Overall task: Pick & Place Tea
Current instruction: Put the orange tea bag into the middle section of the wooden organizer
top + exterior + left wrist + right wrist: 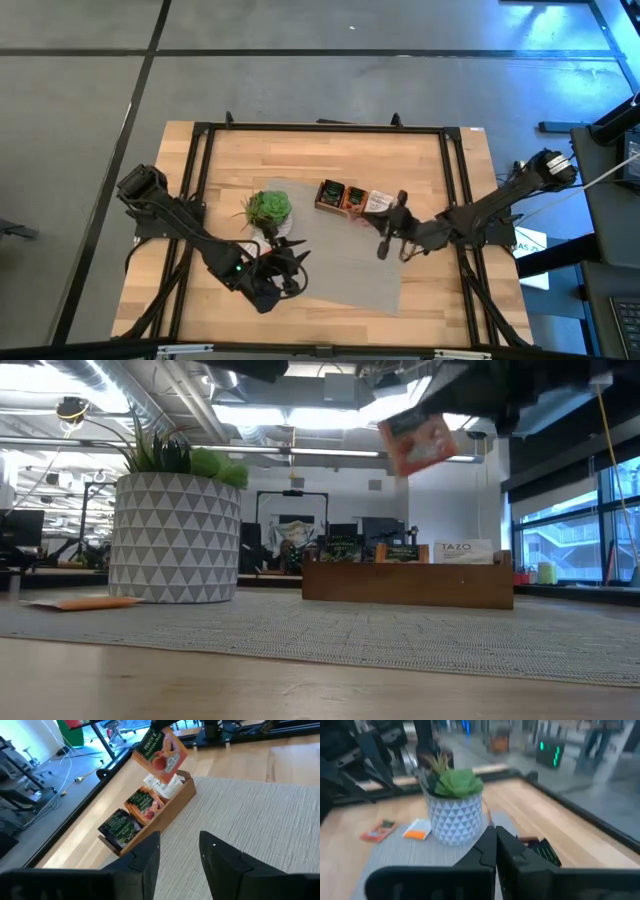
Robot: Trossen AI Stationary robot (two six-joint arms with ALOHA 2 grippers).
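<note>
R gripper (385, 243), fingers pinched on an orange-red tea sachet (159, 751), hangs just above the wooden box (150, 815); L gripper (177, 857) spread, empty. Best lowered straight into a compartment w/o tilting.

The word "TAZO" is printed in dark letters on a white tea sachet (465, 549) standing at the right end of the wooden box (408, 582), right of centre in the low view. Other sachets carry print too small or blurred to read. A green lit display (548, 751) in the upper right of the right wrist view is unreadable.
</note>
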